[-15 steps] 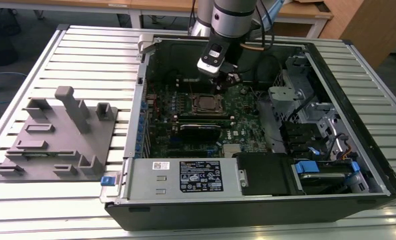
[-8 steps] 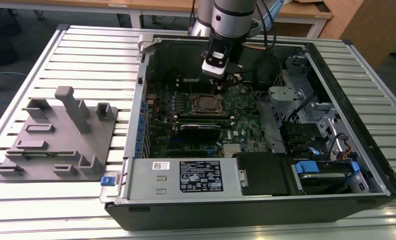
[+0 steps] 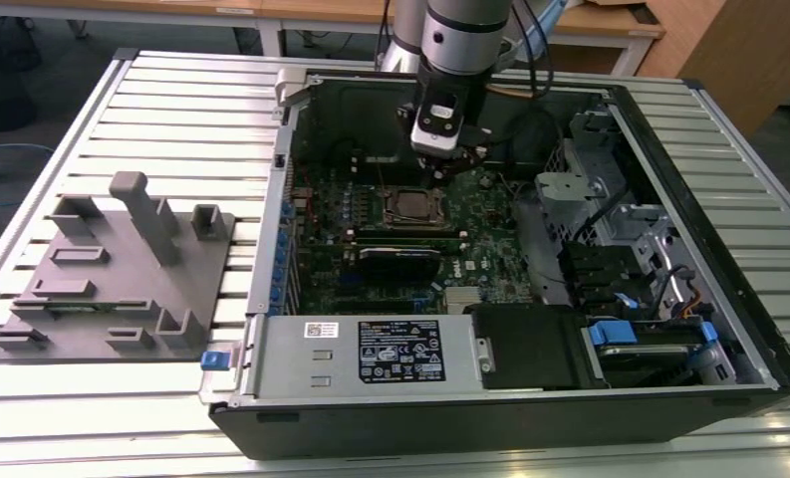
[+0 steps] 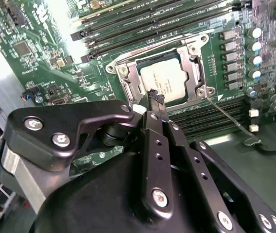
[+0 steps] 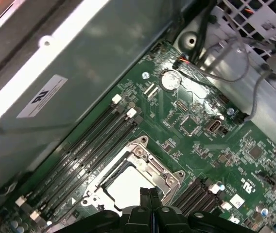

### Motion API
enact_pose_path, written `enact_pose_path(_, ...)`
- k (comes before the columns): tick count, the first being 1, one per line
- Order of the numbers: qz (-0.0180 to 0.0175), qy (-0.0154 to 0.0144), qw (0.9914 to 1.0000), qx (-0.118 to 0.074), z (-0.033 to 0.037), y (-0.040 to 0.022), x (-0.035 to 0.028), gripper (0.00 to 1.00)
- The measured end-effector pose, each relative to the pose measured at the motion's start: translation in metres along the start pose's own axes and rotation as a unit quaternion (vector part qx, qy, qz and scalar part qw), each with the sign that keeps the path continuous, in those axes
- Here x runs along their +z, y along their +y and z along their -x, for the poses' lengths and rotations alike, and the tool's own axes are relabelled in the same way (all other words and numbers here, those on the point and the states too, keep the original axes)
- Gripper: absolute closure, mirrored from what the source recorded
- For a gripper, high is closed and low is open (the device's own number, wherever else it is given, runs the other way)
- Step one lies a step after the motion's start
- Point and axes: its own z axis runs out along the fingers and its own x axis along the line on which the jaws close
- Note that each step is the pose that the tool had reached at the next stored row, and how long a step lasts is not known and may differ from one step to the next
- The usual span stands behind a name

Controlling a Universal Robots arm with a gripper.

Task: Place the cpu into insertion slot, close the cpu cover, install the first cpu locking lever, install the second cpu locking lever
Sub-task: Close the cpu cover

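The cpu lies flat in the insertion slot, its silver top showing through the window of the cpu cover, which is down around it. One thin wire lever sticks out from a corner of the socket, away from the frame. Another wire lever lies along the frame's opposite edge. My gripper hovers just off the socket's edge, its black fingers pressed together and shut on nothing. In the first wrist view the gripper sits right over the cover. In the exterior view the gripper hangs above the board behind the socket.
The open computer case stands on a slatted table. Memory slots run beside the socket. A power supply and a drive cage fill the case's front. A grey fixture block stands on the exterior view's left.
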Motion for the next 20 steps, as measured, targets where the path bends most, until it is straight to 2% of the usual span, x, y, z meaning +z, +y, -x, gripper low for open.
enact_pose_path(4,0.0000,-0.0003,0.99974,-0.023,0.0000,0.0000,0.0000,0.89)
enact_pose_path(8,0.0001,-0.0005,0.99902,-0.044,0.0000,0.0000,0.0000,0.89)
enact_pose_path(20,0.0001,-0.0005,0.99867,-0.051,0.0000,0.0000,0.0000,0.89)
